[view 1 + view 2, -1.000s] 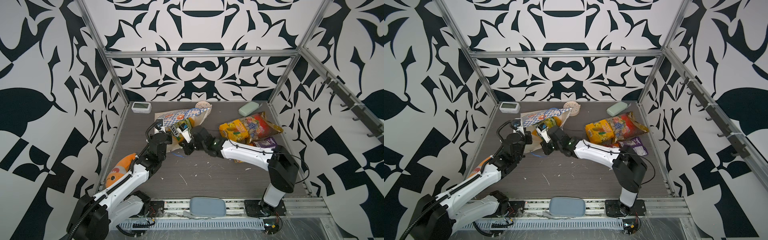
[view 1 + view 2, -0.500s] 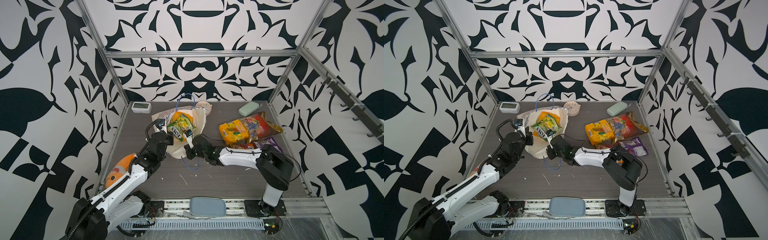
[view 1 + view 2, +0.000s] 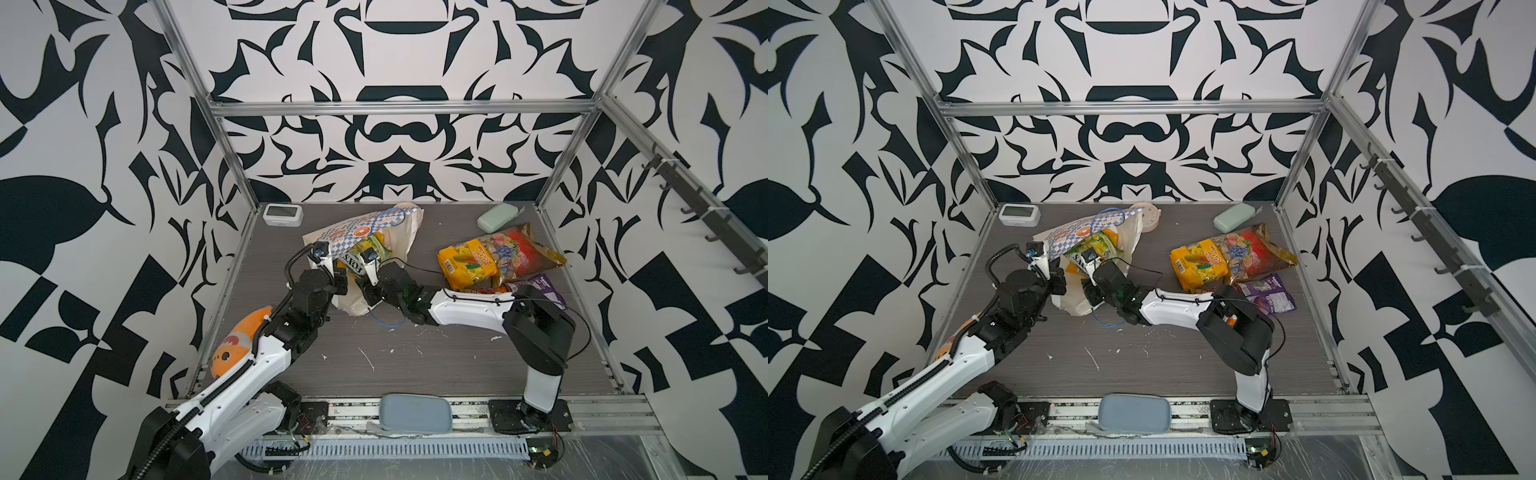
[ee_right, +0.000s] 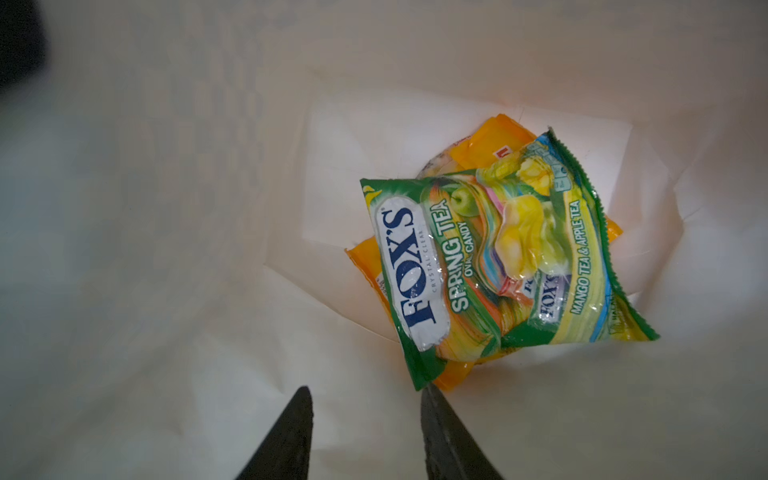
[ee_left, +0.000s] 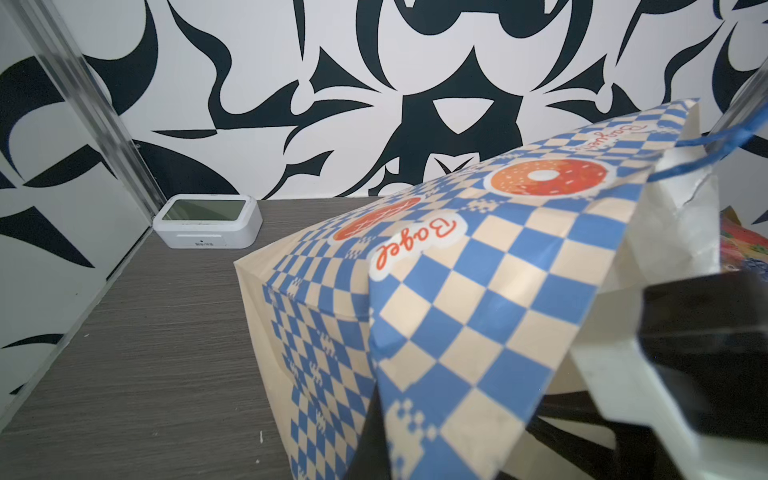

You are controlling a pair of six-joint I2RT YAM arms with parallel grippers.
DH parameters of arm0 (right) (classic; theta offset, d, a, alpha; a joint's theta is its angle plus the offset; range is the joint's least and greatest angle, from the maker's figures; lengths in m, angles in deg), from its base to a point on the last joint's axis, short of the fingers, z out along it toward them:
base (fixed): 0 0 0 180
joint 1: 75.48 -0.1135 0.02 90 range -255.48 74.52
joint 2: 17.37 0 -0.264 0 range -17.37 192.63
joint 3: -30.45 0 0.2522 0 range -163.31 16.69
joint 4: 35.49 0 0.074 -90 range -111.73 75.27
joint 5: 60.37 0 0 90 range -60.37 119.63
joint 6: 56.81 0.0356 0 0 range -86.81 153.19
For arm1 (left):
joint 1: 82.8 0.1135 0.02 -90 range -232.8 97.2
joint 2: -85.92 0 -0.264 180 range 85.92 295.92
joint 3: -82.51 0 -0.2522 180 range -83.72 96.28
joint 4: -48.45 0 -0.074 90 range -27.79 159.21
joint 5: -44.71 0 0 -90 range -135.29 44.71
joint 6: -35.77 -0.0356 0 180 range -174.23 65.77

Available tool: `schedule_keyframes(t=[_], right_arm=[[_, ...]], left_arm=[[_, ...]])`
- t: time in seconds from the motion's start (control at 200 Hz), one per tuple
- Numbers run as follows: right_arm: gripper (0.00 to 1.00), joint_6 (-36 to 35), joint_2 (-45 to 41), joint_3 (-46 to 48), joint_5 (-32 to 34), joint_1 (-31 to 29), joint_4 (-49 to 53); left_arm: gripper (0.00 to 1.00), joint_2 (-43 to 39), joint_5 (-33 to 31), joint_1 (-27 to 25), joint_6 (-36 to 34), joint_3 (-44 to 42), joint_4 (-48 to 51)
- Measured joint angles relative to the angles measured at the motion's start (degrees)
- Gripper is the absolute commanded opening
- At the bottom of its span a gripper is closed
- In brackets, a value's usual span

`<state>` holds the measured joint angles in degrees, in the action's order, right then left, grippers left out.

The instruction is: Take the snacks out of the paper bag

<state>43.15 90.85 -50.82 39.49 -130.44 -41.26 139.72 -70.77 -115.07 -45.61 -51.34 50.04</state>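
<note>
FOX'S packet (image 4: pixel 490 266): inside paper bag (image 3: pixel 399 237), on top of yellow-orange packet (image 4: pixel 494 141).
Paper bag: 11 o'clock from table (image 3: pixel 415 365) centre.
Right gripper (image 4: pixel 365 415): spread, empty, inside bag mouth.
Left gripper (image 3: pixel 340 282): pinching bag rim.
Candy pack (image 3: pixel 519 253): 2 o'clock, on table.

paper bag (image 5: pixel 478 291): matt paper | FOX'S packet (image 4: pixel 490 266): glossy plastic | table (image 3: pixel 415 357): wood-grain

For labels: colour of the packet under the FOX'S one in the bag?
Yellow-orange packet, clearest in the right wrist view.
</note>
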Motion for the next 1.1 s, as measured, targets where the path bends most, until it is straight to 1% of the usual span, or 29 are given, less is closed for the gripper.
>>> schedule_keyframes(t=[0.08, 0.185, 0.3, 0.585, 0.725, 0.91, 0.99, 1.025, 1.05, 1.1], right_arm=[[0.53, -1.4, 2.7, -1.1, 1.4, 0.0, -1.1], [0.59, -2.6, 6.3, -2.7, 2.9, -0.3, -2.2], [0.64, -4.2, 9.3, -4.9, 5.9, -0.8, -2.8], [0.67, -10.2, 15.0, -11.5, 15.1, -1.7, -3.6], [0.72, -13.3, 20.5, -18.1, 19.3, -1.8, -2.6], [0.72, -17.3, 26.1, -25.7, 25.4, -1.9, 0.6], [0.67, -19.2, 27.9, -29.0, 27.4, -2.0, 1.7], [0.64, -19.9, 28.7, -30.5, 28.4, -2.0, 2.4], [0.60, -20.2, 29.4, -31.7, 29.1, -2.0, 2.8], [0.45, -21.4, 30.7, -34.1, 30.3, -2.0, 3.8]], left_arm=[[0.00, 0.0, 0.0, 0.0, 0.0, 0.0, -0.1], [0.00, 0.1, 0.0, 0.0, 0.0, 0.0, -0.5], [0.00, 0.5, 0.5, 0.0, 0.0, 0.0, -0.6], [0.00, 0.9, 1.3, 0.0, 0.0, 0.0, -0.9], [0.00, 0.9, 1.4, 0.0, 0.0, 0.0, -0.9], [0.00, 1.1, 1.3, 0.1, 0.0, 0.0, -0.6], [0.00, 1.2, 0.6, 0.4, -0.2, 0.0, -0.3], [0.00, 1.2, 0.2, 0.6, -0.4, 0.0, -0.3], [0.00, 1.2, -0.2, 0.8, -0.4, 0.0, -0.2], [0.00, 1.1, -0.8, 1.0, -0.5, 0.0, -0.2]])
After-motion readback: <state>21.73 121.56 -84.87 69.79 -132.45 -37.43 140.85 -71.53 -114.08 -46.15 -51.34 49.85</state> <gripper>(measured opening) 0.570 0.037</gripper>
